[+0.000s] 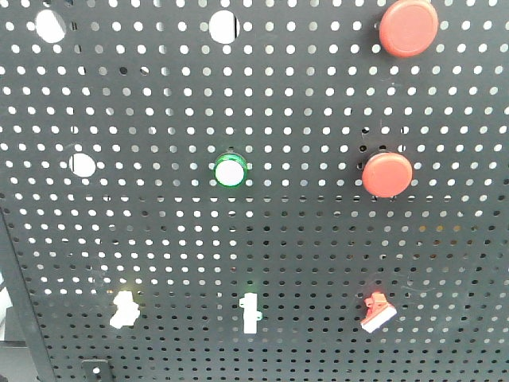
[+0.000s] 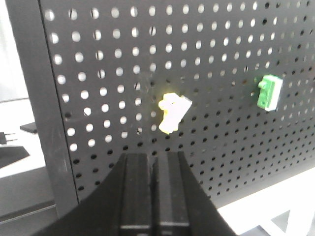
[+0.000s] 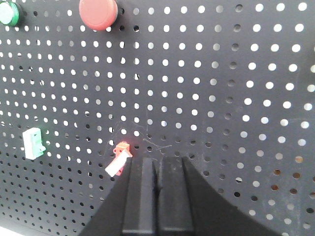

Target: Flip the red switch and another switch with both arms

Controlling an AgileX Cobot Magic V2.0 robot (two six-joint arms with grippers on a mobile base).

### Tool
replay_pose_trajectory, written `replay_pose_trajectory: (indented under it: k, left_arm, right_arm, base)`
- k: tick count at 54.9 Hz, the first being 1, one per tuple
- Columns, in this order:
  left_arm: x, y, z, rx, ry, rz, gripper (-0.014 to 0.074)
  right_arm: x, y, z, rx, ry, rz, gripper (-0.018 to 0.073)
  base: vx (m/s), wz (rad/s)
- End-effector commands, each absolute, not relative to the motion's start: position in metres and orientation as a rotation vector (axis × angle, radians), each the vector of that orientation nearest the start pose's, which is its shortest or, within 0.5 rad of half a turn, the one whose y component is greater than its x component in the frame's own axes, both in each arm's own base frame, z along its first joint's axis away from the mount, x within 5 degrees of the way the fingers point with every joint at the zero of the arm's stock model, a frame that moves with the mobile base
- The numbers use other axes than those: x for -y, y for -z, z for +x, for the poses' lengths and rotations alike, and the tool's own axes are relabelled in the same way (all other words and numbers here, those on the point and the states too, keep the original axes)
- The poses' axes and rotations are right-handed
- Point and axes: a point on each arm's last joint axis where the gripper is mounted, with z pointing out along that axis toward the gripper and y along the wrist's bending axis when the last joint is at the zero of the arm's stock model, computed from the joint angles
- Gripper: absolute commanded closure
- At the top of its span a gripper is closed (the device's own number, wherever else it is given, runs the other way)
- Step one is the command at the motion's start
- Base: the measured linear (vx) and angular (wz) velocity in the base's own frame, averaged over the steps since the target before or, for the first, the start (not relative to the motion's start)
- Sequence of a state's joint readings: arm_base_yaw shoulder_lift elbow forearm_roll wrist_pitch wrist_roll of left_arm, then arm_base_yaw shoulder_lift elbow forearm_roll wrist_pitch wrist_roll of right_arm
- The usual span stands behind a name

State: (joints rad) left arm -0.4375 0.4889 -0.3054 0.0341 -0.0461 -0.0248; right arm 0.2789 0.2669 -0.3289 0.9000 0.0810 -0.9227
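Nearest each wrist camera sits a dark end effector with its fingers pressed together, gripping nothing: the left end effector (image 2: 153, 169) just below the pale yellow switch (image 2: 172, 113), the right end effector (image 3: 157, 174) just beside and below the red switch (image 3: 119, 161). Neither appears to touch its switch, though contact at the right one cannot be ruled out.

Progress, as a judgement: both arms are lined up for the push, and the toggling itself seems not yet done. The levers' on or off positions cannot be read.

Location: on the front view, the perforated black panel (image 1: 302, 103) carries the pale yellow switch (image 1: 125, 309) at lower left and the red switch (image 1: 378, 311) at lower right, well apart, with a white toggle on a green base (image 1: 250, 312) between them.

Count: three small toggles; two round red push buttons (image 1: 408, 27); one green-rimmed round button (image 1: 230, 171); three open round cut-outs (image 1: 51, 26).
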Motion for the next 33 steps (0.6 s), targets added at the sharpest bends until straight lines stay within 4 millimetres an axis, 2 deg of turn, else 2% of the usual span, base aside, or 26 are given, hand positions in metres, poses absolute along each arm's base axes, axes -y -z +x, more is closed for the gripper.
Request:
replay_pose_trajectory:
  k: [1,12,19,26,33]
  left_arm:
    - [0.048,-0.300,0.101,-1.487,0.354,0.341,0.0594]
    - [0.048,-0.299,0.100,-1.479,0.325,0.369,0.0594]
    - [0.045,-0.295,0.097,-1.415,0.178,0.473,0.0594]
    - [0.031,-0.276,0.087,-1.406,0.127,0.381,0.0594]
    - [0.017,-0.243,0.072,-1.419,0.104,0.235,0.0594]
  right_arm:
    - [-0.022,-0.314,0.069,-1.408,-0.219,-0.242,0.0566]
    - [-0.022,-0.314,0.069,-1.408,-0.219,-0.242,0.0566]
    - [-0.022,-0.314,0.069,-1.409,-0.220,-0.244,0.0566]
    - [-0.022,-0.314,0.069,-1.409,-0.221,-0.243,0.0566]
    - [-0.022,-0.314,0.069,-1.408,-0.221,-0.243,0.0566]
  base:
    - [0.00,0.00]
    - [0.00,0.00]
    - [0.00,0.00]
    - [0.00,0.00]
    - [0.00,0.00]
